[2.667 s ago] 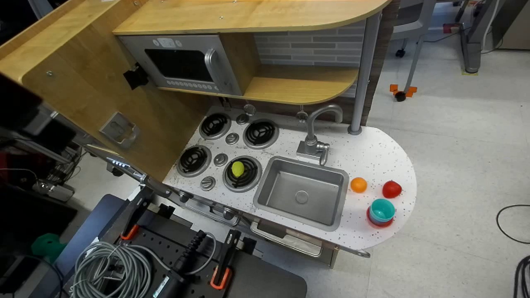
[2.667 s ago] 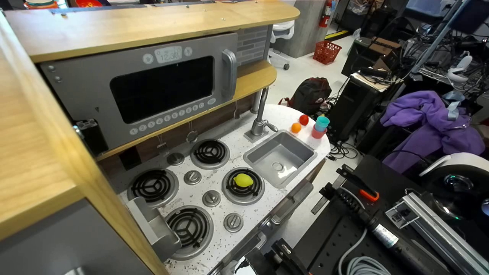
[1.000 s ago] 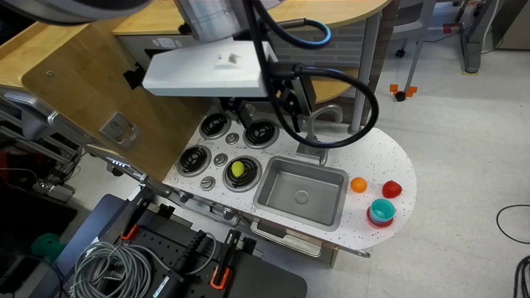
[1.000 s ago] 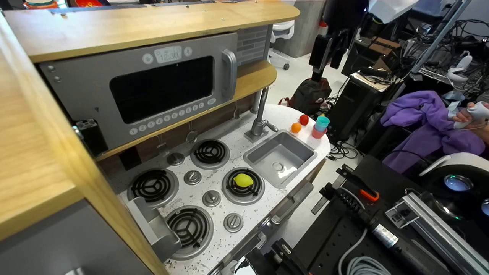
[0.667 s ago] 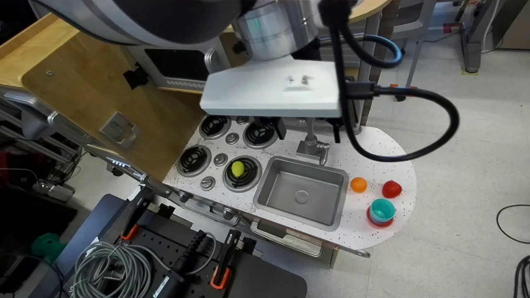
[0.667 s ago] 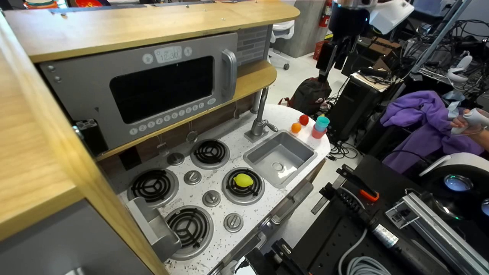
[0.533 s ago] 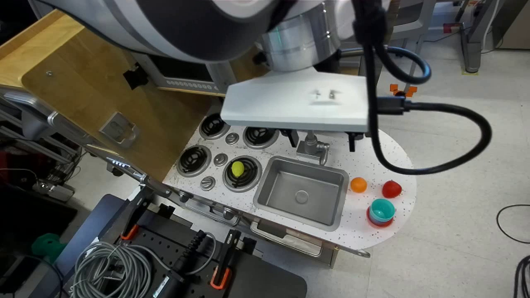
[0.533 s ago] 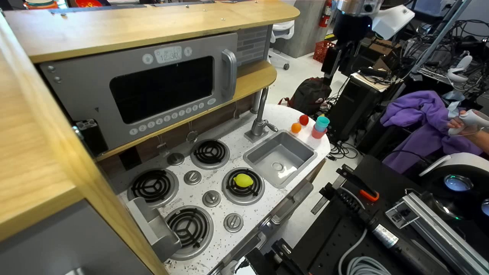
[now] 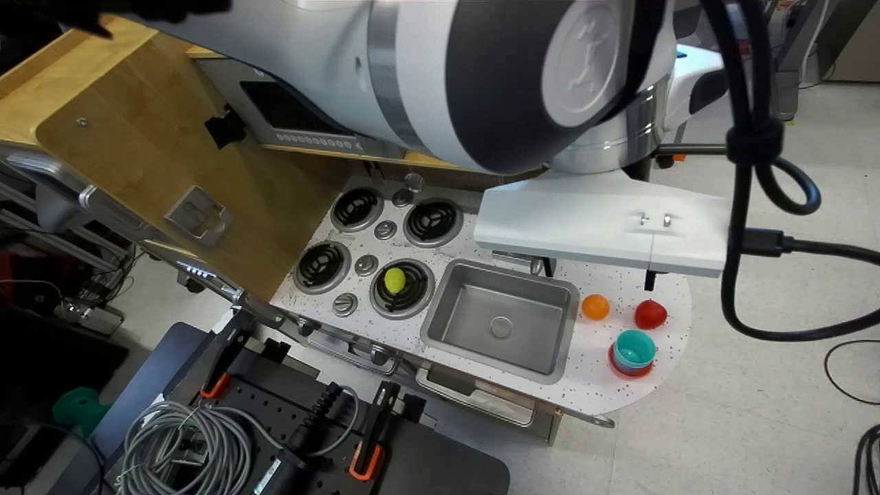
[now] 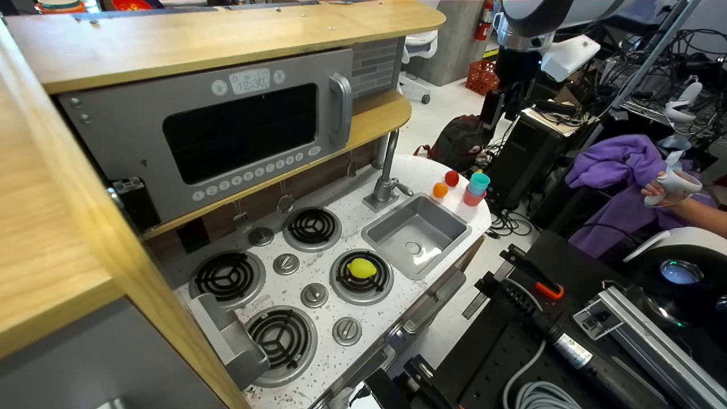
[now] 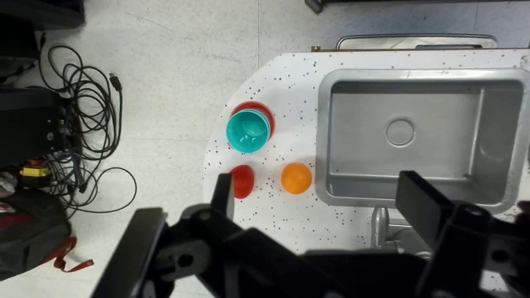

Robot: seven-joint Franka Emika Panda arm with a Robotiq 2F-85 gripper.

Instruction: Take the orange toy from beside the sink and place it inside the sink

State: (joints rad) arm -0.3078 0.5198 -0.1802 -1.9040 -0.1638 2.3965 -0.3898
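1. On my wrist view the gripper (image 11: 316, 178) has its jaws standing wide apart, and I see the orange toy (image 11: 296, 178) framed in the gap between them.
2. In this view the orange toy sits on the white counter (image 11: 290, 85), just beside the short edge of the sink (image 11: 324, 136), a thin strip of counter between the two.
3. Past it, on the side away from the sink, I see the red toy (image 11: 244, 182), its edge hidden behind a jaw. The cups (image 11: 247, 131), teal uppermost and red underneath, stand near both toys.
4. Low in this view the faucet (image 11: 380, 227) is partly blocked by the gripper.
5. In an exterior view the arm (image 9: 412, 82) stretches above the counter, and its white plate (image 9: 584, 216) hides most of the gripper and faucet. I make out two dark tips below the plate, well apart from each other.
6. From that camera I find the orange toy outside the sink, between its rim and the red toy. The lemon (image 9: 394, 280) rests on the burner (image 9: 416, 289) closest to the sink.
7. In an exterior view the gripper hangs higher than the counter, below the arm; I cannot judge the spread of its jaws from here. The microwave (image 10: 244, 136) takes up much of the left, and at the right a hand (image 10: 660, 191) holds a white controller (image 10: 679, 180).
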